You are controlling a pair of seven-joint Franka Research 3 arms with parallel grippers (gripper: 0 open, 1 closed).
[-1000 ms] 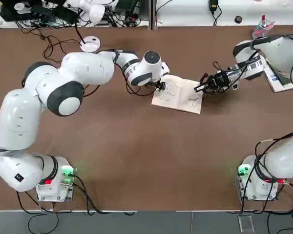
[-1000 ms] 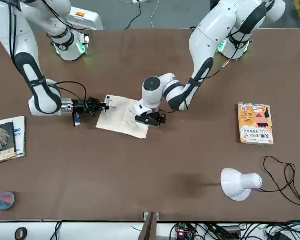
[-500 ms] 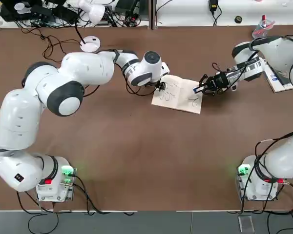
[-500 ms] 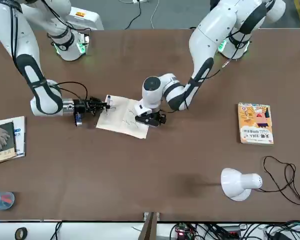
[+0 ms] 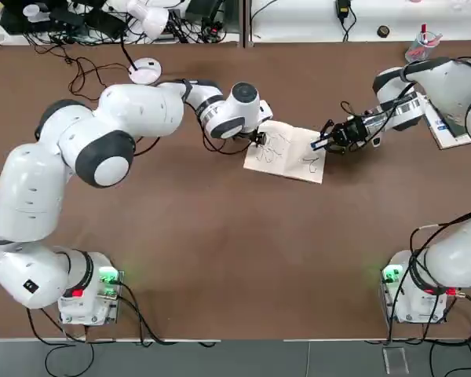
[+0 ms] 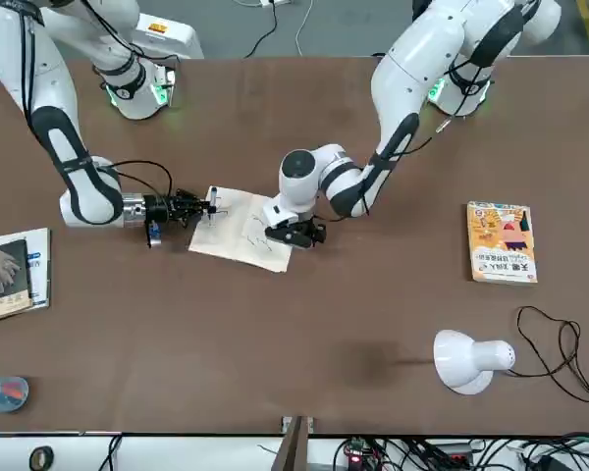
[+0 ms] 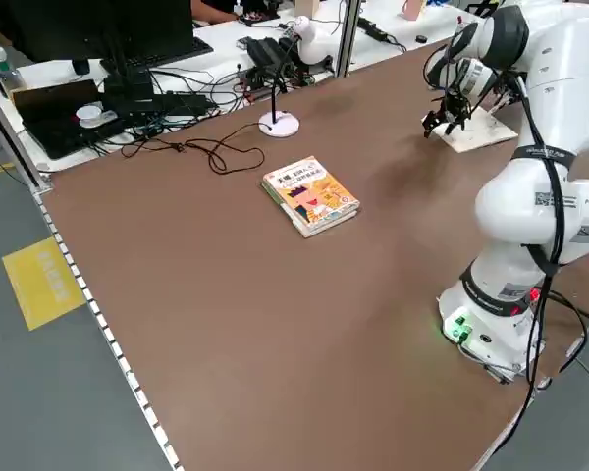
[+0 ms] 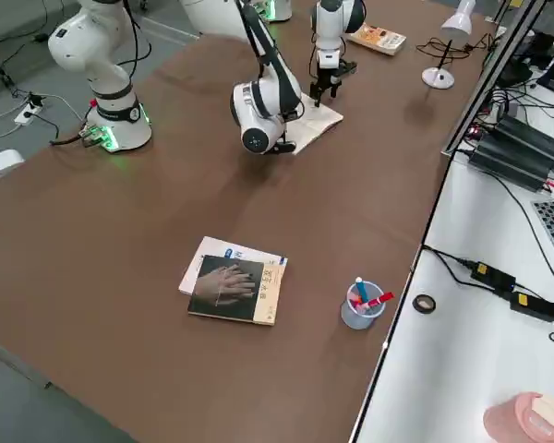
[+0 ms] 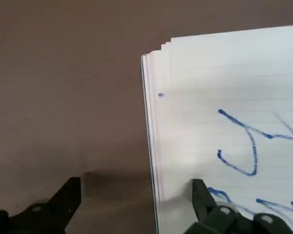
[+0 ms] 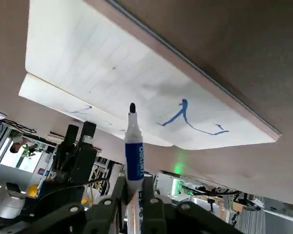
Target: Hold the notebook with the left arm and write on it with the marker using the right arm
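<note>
The white notebook point(image 5: 286, 153) lies open on the brown table, with blue scribbles on its page point(image 9: 234, 126). My left gripper point(image 5: 257, 140) stands open over its left edge: one finger point(image 9: 205, 202) rests on the paper, the other point(image 9: 63, 200) on the table beside it. At the notebook's right edge, my right gripper point(image 5: 330, 141) is shut on the marker point(image 10: 134, 156). The marker's dark tip points at the page near a blue stroke point(image 10: 185, 117) and seems a few centimetres above the paper. The front view shows the notebook point(image 6: 240, 231) between both grippers.
An orange-yellow book point(image 6: 501, 240) and a white lamp point(image 6: 466, 361) with its cable lie on the left arm's side. A dark-covered book on papers point(image 6: 10, 275) and a cup of pens point(image 6: 0, 392) sit beyond the right arm.
The right wrist has shifted very slightly beside the notebook's edge, with the marker still in its grip. The left gripper and the notebook have not moved.
</note>
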